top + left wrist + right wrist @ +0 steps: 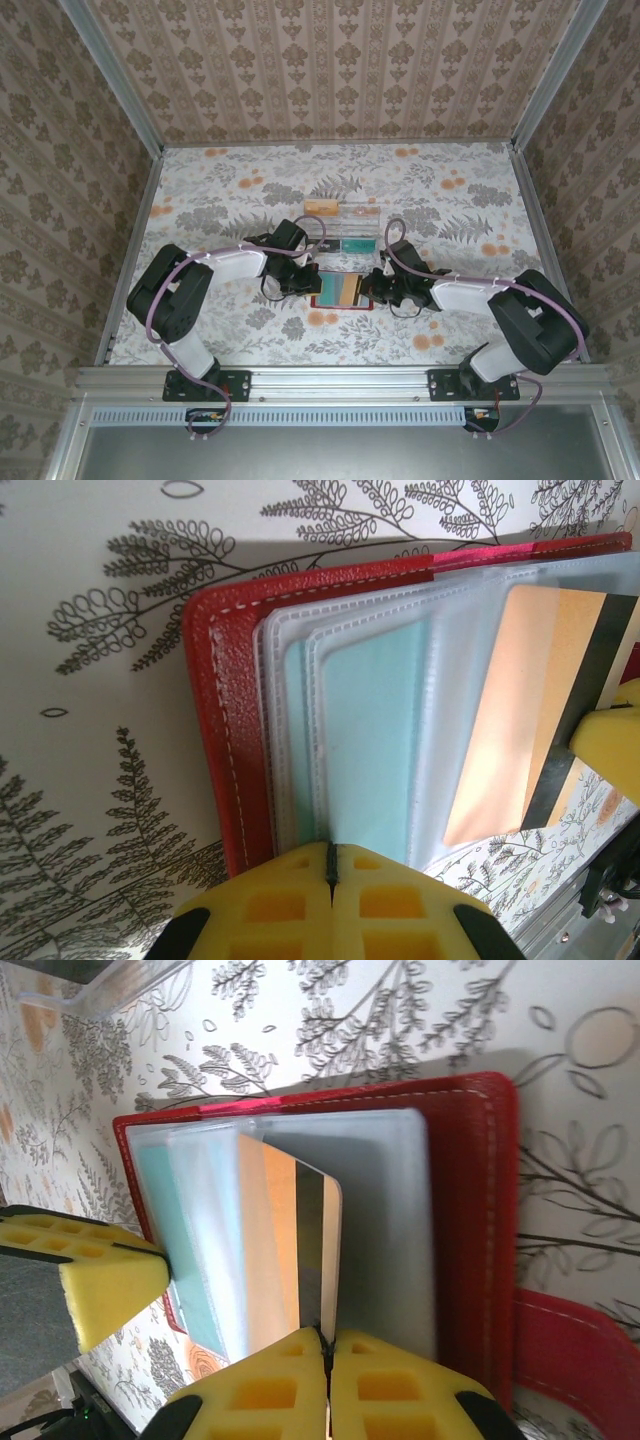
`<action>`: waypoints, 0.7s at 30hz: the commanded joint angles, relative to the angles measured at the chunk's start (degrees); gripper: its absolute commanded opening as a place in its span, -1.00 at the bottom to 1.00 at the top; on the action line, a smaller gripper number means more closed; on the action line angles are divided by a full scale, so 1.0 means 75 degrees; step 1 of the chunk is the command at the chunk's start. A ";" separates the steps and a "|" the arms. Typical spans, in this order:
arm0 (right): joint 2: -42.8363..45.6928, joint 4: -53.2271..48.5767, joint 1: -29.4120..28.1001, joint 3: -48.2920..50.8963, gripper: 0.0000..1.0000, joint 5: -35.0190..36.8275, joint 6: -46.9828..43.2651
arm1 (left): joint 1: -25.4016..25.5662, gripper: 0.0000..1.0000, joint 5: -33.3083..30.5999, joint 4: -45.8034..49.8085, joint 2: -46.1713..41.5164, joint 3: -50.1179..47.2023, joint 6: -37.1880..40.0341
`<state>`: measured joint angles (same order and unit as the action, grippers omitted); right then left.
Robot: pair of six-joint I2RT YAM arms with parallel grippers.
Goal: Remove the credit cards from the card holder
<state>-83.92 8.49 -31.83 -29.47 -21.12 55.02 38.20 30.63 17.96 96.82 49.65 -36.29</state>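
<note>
Red leather folding card holder (470,1210), open on floral tabletop (250,190); left end effector (331,858) clamped on its sleeve edge; right end effector (326,1342) slightly open at tan dark-striped plastic card (290,1250)

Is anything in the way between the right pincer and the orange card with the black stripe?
Nothing visible is. The right pincer is slightly open right at the edge of the tan card. The left pincer grips the card holder by its clear sleeves on the other side, away from that card.
</note>
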 commanded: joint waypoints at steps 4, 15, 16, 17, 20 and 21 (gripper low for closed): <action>0.0175 -0.0674 0.0135 0.0213 -0.81 0.0131 -0.0257 | 0.0016 -1.00 -0.0276 0.0404 0.0123 -0.0050 0.0145; 0.1017 -0.1131 0.0818 0.0354 -0.85 -0.0221 -0.0744 | 0.0015 -1.00 -0.0263 0.0365 0.0082 -0.0072 0.0128; 0.1121 -0.1191 0.0854 0.0356 -0.86 -0.0230 -0.0779 | 0.0016 -1.00 -0.0264 0.0368 0.0081 -0.0072 0.0135; 0.1246 -0.1248 0.0879 0.0350 -0.88 -0.0230 -0.0825 | 0.0016 -1.00 -0.0265 0.0365 0.0086 -0.0068 0.0129; 0.1594 -0.1494 0.0934 0.0292 -0.95 -0.0200 -0.0966 | 0.0014 -1.00 -0.0256 0.0370 0.0076 -0.0055 0.0134; 0.1706 -0.1575 0.0946 0.0259 -0.97 -0.0198 -0.1012 | 0.0008 -1.00 -0.0263 0.0372 0.0066 -0.0038 0.0131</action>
<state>-73.71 0.78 -25.19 -27.62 -21.93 49.60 38.20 30.61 17.98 96.82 49.65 -36.21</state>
